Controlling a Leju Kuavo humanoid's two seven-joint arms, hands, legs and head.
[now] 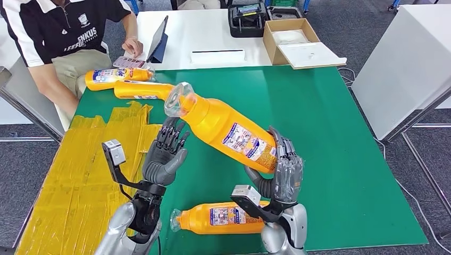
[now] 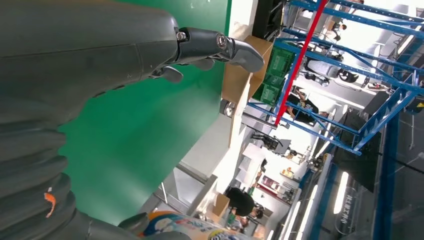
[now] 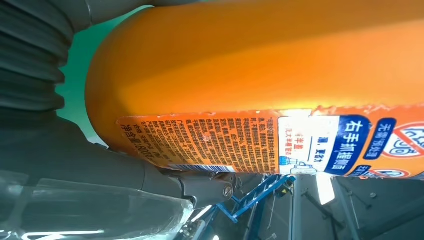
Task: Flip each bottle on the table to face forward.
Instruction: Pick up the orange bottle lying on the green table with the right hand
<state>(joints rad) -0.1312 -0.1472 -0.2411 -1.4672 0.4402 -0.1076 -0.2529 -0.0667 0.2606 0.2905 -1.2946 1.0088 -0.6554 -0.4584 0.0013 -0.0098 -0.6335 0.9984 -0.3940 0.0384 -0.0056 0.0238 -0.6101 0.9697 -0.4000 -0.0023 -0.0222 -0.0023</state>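
One bottle hangs tilted above the green surface, your right hand gripping only its base. Left hand waits beside it, fingers spread. The grip looks shallow; it may slip onto the bottle below.

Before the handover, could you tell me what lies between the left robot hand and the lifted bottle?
Nothing: in the head view, bare green mat separates the left robot hand from the lifted bottle.
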